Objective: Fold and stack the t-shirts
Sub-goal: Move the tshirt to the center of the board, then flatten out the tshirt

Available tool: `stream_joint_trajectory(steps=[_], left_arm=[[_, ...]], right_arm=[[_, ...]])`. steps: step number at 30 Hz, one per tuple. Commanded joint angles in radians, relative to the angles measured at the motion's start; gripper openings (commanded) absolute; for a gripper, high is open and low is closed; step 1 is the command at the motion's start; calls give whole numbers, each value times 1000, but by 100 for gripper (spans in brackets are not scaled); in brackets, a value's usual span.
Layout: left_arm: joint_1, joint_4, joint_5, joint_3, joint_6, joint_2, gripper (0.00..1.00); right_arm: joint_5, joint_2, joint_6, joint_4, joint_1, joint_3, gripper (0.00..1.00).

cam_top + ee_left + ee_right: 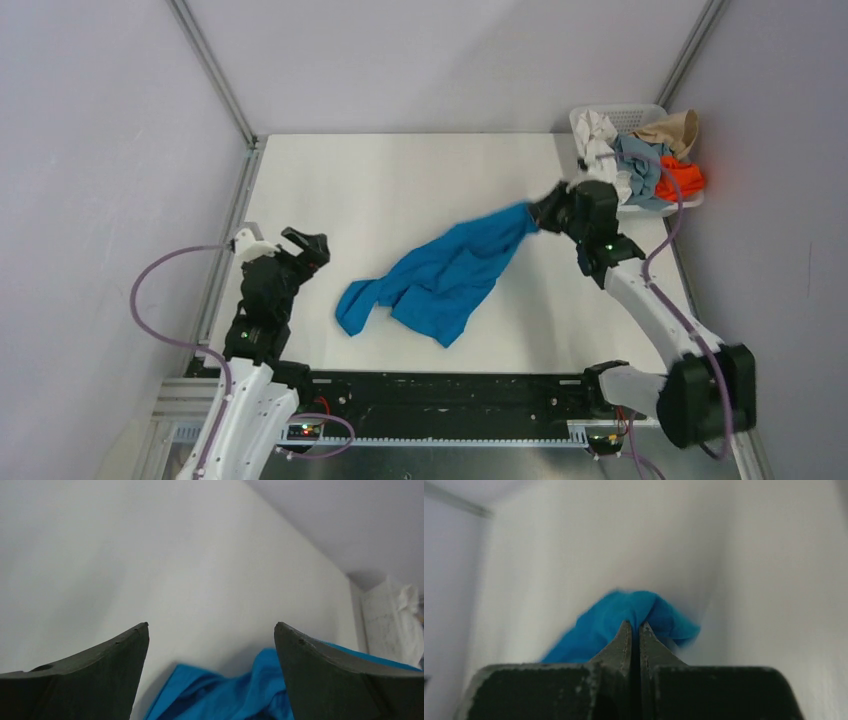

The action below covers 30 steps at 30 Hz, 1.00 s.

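White matte table [400, 170] | right gripper [635, 625] pinches crumpled blue t-shirt [450, 275] (soft cloth) | left gripper [211, 626] spread wide

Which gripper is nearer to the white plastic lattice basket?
Right. The right gripper, pinching the vivid blue cloth t-shirt, is just beside the basket; the open left gripper sits far across, at the opposite side.

Robotics lab test cell. Bare white table [400, 175], plain grey walls [90, 150], aluminium frame posts [212, 70]; left arm [255, 400] and right arm [650, 300] mounted on a base rail [450, 440].
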Motion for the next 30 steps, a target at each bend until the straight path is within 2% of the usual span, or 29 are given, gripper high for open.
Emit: stream_joint_trajectory(steps=[1, 2, 4, 5, 7, 9, 11, 13, 17, 22, 28, 30], left_arm=[[5, -35, 168, -47, -52, 76, 98], [2, -37, 205, -54, -55, 112, 98], [-14, -40, 243, -65, -62, 163, 98], [-24, -41, 262, -69, -63, 179, 98], [-67, -46, 256, -80, -68, 219, 98], [-128, -57, 226, -84, -74, 249, 98], [-202, -71, 174, -79, -79, 290, 98], [-272, -92, 118, -79, -94, 320, 98], [-336, -102, 74, -79, -135, 395, 98], [-344, -116, 29, -88, -149, 480, 98], [-356, -119, 14, -40, -117, 603, 98], [-401, -140, -8, -7, -102, 655, 98]], right_arm=[[44, 101, 58, -85, -135, -149, 0], [67, 125, 42, -91, -156, -150, 1], [169, 118, 15, -119, -158, -142, 20], [203, 94, -5, -139, -151, -134, 50], [318, 40, -35, -176, -117, -118, 93], [415, -18, -63, -224, -72, -99, 98], [508, -69, -87, -272, -12, -91, 99], [523, -109, -92, -324, 63, -92, 100], [441, -146, -114, -361, 124, -128, 99], [366, -140, -104, -327, 129, -176, 99], [363, -67, -104, -295, 129, -179, 99], [370, -42, -103, -282, 128, -179, 99]])
